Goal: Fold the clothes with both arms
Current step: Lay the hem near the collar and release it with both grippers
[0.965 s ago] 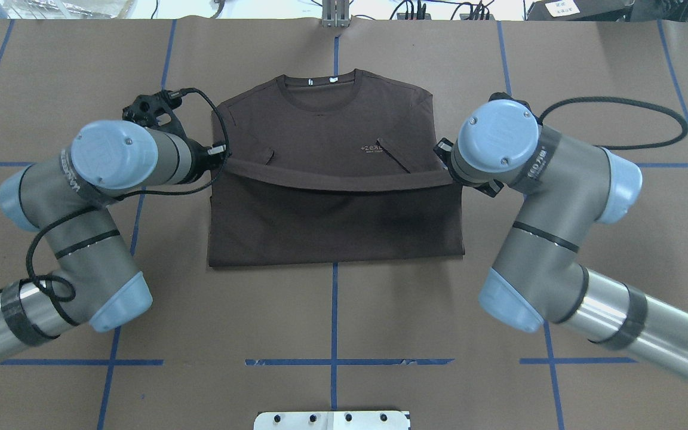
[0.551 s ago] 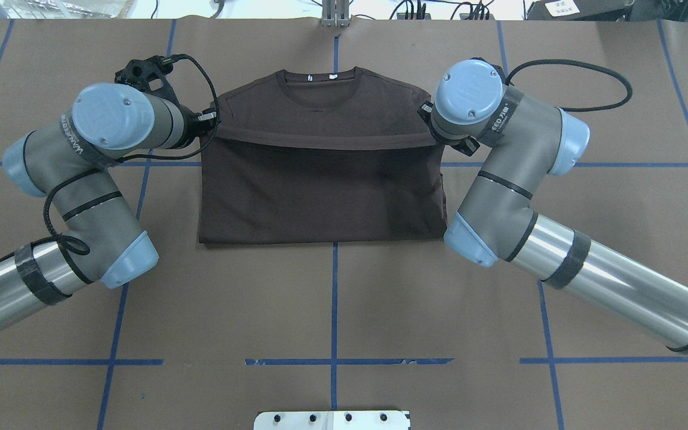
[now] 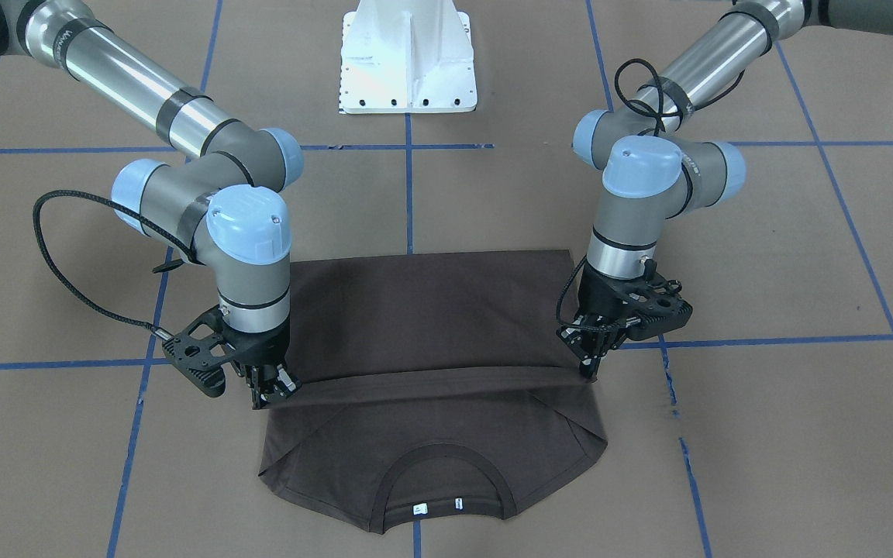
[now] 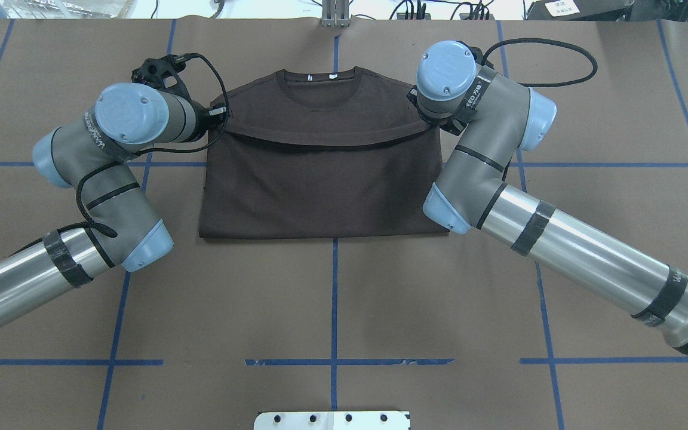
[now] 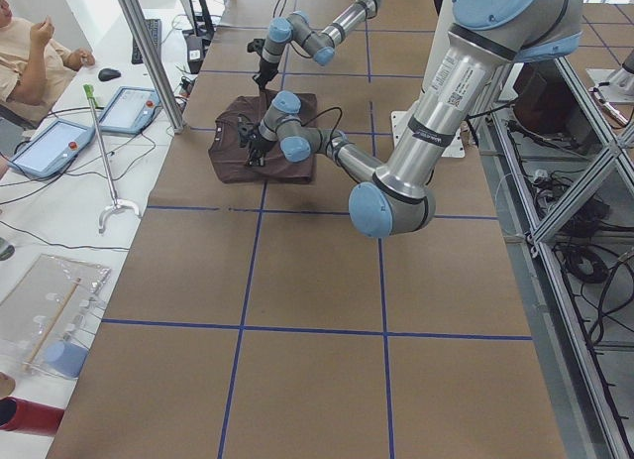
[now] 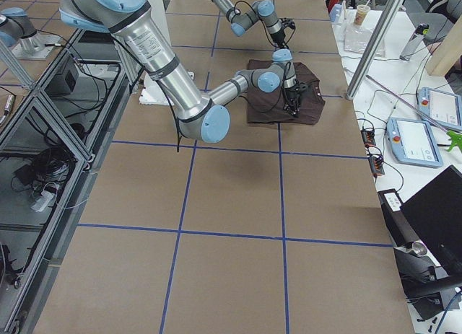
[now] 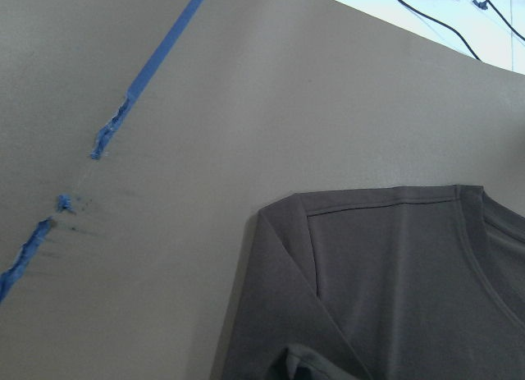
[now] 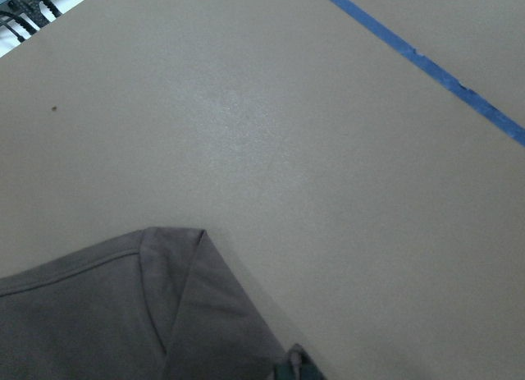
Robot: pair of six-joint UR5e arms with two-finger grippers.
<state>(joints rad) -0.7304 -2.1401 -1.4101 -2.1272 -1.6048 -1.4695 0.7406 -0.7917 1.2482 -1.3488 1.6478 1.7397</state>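
The dark brown T-shirt (image 4: 320,185) lies flat on the table with its collar (image 4: 320,83) at the far edge. Its lower half is doubled over the chest, and the hem (image 4: 320,138) sags just short of the collar. My left gripper (image 3: 590,364) is shut on one hem corner and my right gripper (image 3: 272,395) on the other, both low over the cloth. From overhead, the left gripper (image 4: 221,116) shows beside the sleeve, while the right one is hidden under its wrist. Both wrist views show only a shoulder of the T-shirt (image 7: 394,281) (image 8: 123,314).
Brown paper with blue tape lines (image 4: 333,298) covers the table. The white pedestal base (image 3: 408,54) stands at the robot's side. Cables run along the far edge (image 4: 415,9). In the exterior left view a person (image 5: 30,53) sits by tablets beyond the table.
Both grippers have carried the hem farther toward the collar. The chest logo is now covered, and the fold at the near edge has shifted away from the robot.
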